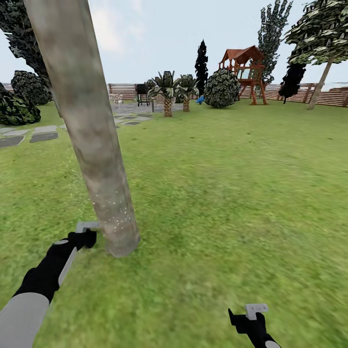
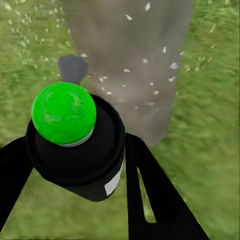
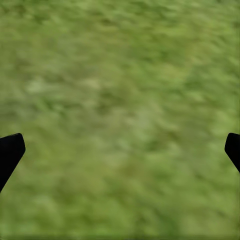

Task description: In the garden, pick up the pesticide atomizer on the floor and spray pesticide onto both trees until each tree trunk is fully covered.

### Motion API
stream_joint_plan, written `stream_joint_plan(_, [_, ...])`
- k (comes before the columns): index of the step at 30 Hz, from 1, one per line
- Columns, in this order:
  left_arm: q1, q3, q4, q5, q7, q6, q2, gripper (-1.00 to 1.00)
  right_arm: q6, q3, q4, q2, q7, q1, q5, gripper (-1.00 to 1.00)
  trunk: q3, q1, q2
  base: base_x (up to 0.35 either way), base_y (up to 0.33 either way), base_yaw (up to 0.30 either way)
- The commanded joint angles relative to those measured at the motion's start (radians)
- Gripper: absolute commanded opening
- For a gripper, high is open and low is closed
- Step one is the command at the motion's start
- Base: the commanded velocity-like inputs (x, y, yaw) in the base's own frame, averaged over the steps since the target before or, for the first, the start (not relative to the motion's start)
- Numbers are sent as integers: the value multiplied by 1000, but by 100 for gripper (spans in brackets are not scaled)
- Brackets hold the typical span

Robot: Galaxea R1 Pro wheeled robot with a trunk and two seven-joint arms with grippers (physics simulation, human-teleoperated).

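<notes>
A thick, pale mottled tree trunk (image 1: 92, 140) leans up from the grass at left, with white pesticide specks (image 1: 115, 215) scattered over its lowest part. My left gripper (image 1: 85, 238) hangs just left of the trunk's base, shut on the pesticide atomizer (image 2: 75, 145), a black canister with a round green cap. Its grey nozzle (image 2: 72, 67) points at the speckled trunk (image 2: 130, 55). Low on the right, my right gripper (image 1: 247, 316) is open over bare grass, fingertips (image 3: 10, 150) wide apart and holding nothing. A second tree (image 1: 321, 84) with a pale slanted trunk stands far right by the fence.
Open lawn stretches ahead and to the right. Grey paving stones (image 1: 43, 133) lie at left beside dark bushes (image 1: 19, 108). Far back are small palms (image 1: 167, 92), a round bush (image 1: 221, 88), a wooden playset (image 1: 244, 72) and the slat fence (image 1: 333, 98).
</notes>
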Motion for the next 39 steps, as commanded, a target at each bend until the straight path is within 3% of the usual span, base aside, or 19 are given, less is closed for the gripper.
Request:
stream_joint_plan(1, [-1,11,0,6,-1,10,15,-100,0,0,0,0,0,0,0,100,0,0,0,0,0,0])
stream_joint_plan(5, [-6,22,-2,6,-1,57,64,-100,-1,0,0,0,0,0,0,100,0,0,0,0,0,0])
stream_joint_plan(6, [-6,22,-2,7,-2,59,66,-100,-1,0,0,0,0,0,0,100,0,0,0,0,0,0])
stream_joint_plan(10, [6,13,-68,8,-3,71,53,-100,-1,0,0,0,0,1,0,100,0,0,0,0,0,0])
stream_joint_plan(14, [7,10,-212,9,-3,176,22,-100,-1,0,0,0,0,0,0,100,0,0,0,0,0,0])
stream_joint_plan(16, [8,-17,-308,12,-3,236,11,-100,-1,0,0,0,0,0,0,100,0,0,0,0,0,0])
stream_joint_plan(18, [8,-40,-356,14,-3,266,10,-100,-1,0,0,0,0,0,0,100,0,0,0,0,0,0])
stream_joint_plan(20, [8,-41,-371,13,-3,276,19,-100,-1,0,0,0,0,0,0,100,0,0,0,0,0,0])
stream_joint_plan(24, [6,35,-368,11,-4,279,27,-100,-1,0,0,0,0,0,0,100,0,0,0,0,0,0])
stream_joint_plan(25, [3,50,-364,11,-4,279,40,-100,0,0,0,0,0,0,0,100,0,0,0,0,0,0])
stream_joint_plan(28, [0,56,-362,14,-17,284,64,-100,0,0,0,0,0,0,0,100,0,0,0,0,0,0])
stream_joint_plan(31, [7,30,-373,12,-65,286,60,-100,0,0,0,0,0,0,0,100,0,0,0,0,0,0])
stream_joint_plan(33, [9,-45,-378,15,-71,298,56,-100,0,0,0,0,0,0,0,100,0,0,0,0,0,0])
stream_joint_plan(35, [9,-89,-393,16,-72,319,45,-100,0,0,0,0,0,0,0,100,0,0,0,0,0,0])
stream_joint_plan(39, [8,-104,-408,17,-72,326,8,-100,0,0,0,0,0,0,0,100,0,0,0,0,0,0])
